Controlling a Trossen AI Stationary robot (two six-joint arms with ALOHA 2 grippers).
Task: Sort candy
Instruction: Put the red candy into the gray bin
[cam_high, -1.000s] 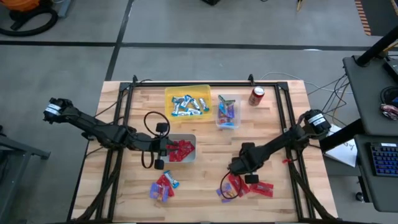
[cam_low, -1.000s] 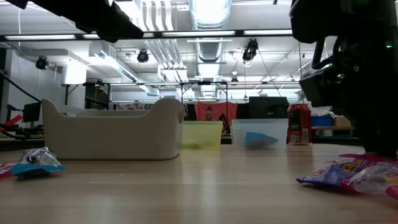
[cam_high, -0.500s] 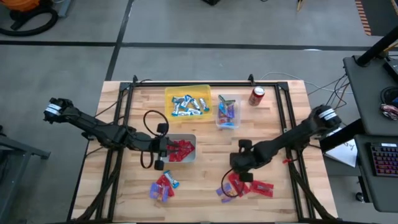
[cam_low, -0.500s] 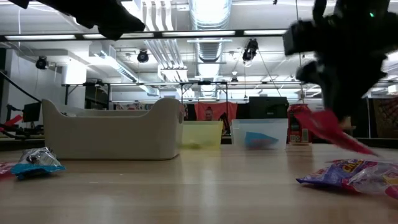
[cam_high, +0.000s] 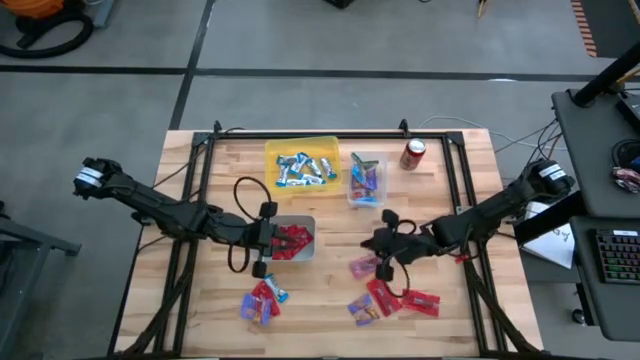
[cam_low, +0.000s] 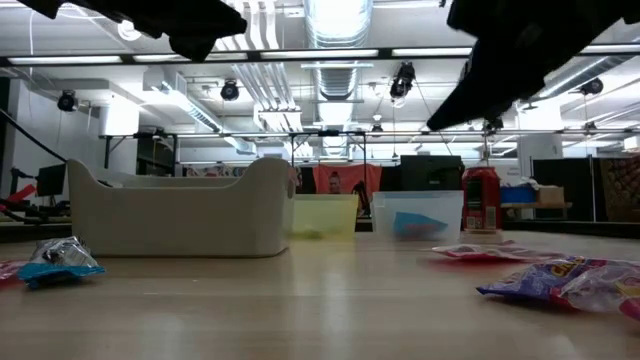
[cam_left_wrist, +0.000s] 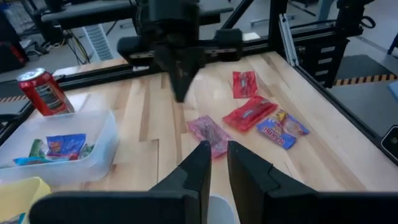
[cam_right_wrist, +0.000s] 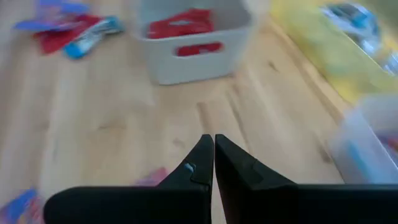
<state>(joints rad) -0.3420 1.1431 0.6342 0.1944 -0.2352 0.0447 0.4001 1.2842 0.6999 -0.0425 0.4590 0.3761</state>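
Right gripper (cam_high: 384, 243) pinched together, holding nothing, just above a pink candy packet (cam_high: 363, 266). Left gripper (cam_high: 262, 238) over the grey bin (cam_high: 305, 222) of red candy, fingers nearly together, gripping nothing.

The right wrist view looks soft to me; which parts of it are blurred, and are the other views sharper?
Right wrist view: the white bin, yellow bin and wooden table are smeared, while the right tool shows crisp. Left wrist view: sharp, candy clear. Low view: ceiling lights glare, arms are dark silhouettes. High view: even light.
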